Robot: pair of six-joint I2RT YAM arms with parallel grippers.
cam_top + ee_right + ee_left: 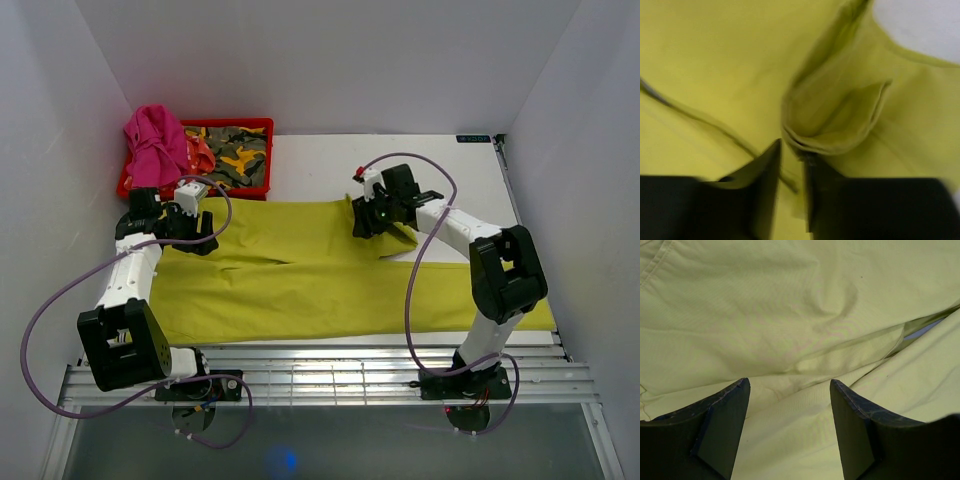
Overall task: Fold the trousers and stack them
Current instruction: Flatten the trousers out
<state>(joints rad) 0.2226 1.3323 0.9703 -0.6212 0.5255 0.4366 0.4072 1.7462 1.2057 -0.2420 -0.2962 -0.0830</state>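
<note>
Two arms stand on a slatted metal rail [380, 365] at the near edge of the white counter [330, 160], one at each side; just beyond the rail, the lime yellow-green trousers [300, 280] lie spread almost from side to side of the counter, the legs running lengthwise, one nearer and one farther, with a dark seam line between them; the cloth is mostly flat, with soft creases.

Farther on, the left gripper [198, 236] sits low over the left end of the trousers; in its wrist view its jaws are released and stand wide apart [790, 385], with cloth showing between the dark fingers [725, 415] and nothing caught in them.

Across the counter, the right gripper [366, 222] is at the far edge of the trousers, right of the middle; its jaws are nearly together [792, 150] but opening, at a doubled fold of the cloth, which bunches up at the fingertips; from above, the far edge of the cloth rises to a small peak there.

At the far left corner stands a red bin [232, 124], touching the trousers' far edge; camouflage cloth [240, 158] lies inside it, and a pink cloth [155, 145] hangs over its left rim.
</note>
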